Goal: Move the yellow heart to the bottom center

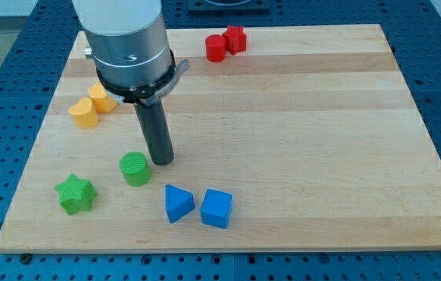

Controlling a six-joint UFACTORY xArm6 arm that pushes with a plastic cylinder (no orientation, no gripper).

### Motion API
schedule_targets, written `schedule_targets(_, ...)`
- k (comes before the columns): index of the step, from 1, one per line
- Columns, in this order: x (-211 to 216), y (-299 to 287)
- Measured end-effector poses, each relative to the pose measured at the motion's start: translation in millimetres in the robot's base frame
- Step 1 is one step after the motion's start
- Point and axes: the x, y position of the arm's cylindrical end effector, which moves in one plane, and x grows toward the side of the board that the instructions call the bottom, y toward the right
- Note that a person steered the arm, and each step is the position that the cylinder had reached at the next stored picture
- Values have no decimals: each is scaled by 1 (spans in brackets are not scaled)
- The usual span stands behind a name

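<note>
Two yellow blocks sit at the view's left. The left one (83, 113) looks like the yellow heart; the other yellow block (102, 98) touches it up and to the right, its shape unclear. My tip (162, 160) rests on the board near the middle left, well right of and below both yellow blocks. It is just right of the green cylinder (135, 168), close to it; I cannot tell if they touch.
A green star (76, 193) lies at the lower left. A blue triangular block (178, 203) and a blue cube (216, 208) sit near the bottom centre. Two red blocks (225, 44) touch each other at the top centre. The wooden board (321, 117) ends on all sides.
</note>
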Motion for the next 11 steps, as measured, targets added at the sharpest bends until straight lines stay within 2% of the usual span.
schedule_targets(3, 14, -11)
schedule_targets(6, 31, -80)
schedule_targets(7, 29, -72)
schedule_targets(8, 17, -4)
schedule_targets(9, 10, 39)
schedule_targets(11, 10, 36)
